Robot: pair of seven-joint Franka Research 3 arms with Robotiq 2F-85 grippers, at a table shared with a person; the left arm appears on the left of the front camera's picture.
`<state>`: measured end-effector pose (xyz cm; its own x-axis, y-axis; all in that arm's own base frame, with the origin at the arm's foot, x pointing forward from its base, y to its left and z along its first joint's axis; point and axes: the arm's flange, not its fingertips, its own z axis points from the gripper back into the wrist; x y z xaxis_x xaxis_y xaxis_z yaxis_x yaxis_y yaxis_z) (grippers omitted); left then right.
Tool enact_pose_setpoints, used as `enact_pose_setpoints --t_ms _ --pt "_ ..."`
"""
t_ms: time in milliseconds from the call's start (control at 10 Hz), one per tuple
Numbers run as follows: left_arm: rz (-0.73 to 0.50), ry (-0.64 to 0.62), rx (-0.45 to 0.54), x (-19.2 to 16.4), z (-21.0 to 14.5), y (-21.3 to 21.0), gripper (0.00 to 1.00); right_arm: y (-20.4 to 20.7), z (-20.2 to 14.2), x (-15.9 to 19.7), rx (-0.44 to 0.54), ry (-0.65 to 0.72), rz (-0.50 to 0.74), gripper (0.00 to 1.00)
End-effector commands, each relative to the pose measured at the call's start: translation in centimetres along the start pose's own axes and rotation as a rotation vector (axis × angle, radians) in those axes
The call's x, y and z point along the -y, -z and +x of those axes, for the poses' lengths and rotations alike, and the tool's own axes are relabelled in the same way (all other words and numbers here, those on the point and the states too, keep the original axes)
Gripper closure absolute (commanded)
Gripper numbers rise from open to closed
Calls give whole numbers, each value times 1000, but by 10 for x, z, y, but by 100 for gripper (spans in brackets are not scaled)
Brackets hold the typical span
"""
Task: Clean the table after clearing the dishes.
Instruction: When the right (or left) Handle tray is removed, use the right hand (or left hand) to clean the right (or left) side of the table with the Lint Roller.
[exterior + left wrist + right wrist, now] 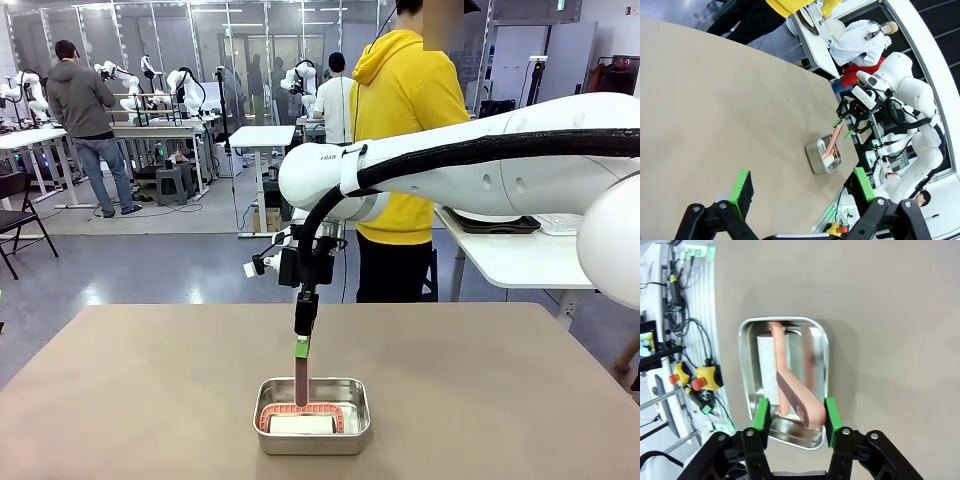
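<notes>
While poised over the steel pan [312, 447] on the bench [150, 390], straddles the pink roller [301, 380] with right tool [302, 346] released (pads not pinching); shows left tool [802, 184] spread wide, empty.

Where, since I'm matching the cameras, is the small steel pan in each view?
Front view: steel pan at bottom centre.
Left wrist view: right of centre, slightly low.
Right wrist view: just left of centre.
Shared landmark: the pink-handled roller standing in it.

Front camera: my side of table [150, 400], facing the person [400, 150]; left wrist camera: far back, oblique across it; right wrist camera: close above steel pan [747, 370]; all three share that pan.
</notes>
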<state>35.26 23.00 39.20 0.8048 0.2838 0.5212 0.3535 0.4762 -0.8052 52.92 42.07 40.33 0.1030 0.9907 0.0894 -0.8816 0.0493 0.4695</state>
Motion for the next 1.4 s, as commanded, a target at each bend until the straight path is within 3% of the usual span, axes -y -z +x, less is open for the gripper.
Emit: enact_pose_setpoints --t_ms 0,200,700,900,1200,1300 --pt "7 3 11 1 -1 -1 0 -3 3 4 31 -10 98 30" --pt "7 3 11 1 -1 -1 0 1 6 8 16 -15 124 23" --pt "7 3 11 1 -1 -1 0 3 5 7 4 -36 185 23" --pt "7 3 11 1 -1 -1 0 4 5 6 -14 -48 214 38" --pt "7 3 11 1 -1 -1 0 4 7 6 -13 -57 225 72" --pt "7 3 11 1 -1 -1 0 5 8 5 -16 -57 232 78"
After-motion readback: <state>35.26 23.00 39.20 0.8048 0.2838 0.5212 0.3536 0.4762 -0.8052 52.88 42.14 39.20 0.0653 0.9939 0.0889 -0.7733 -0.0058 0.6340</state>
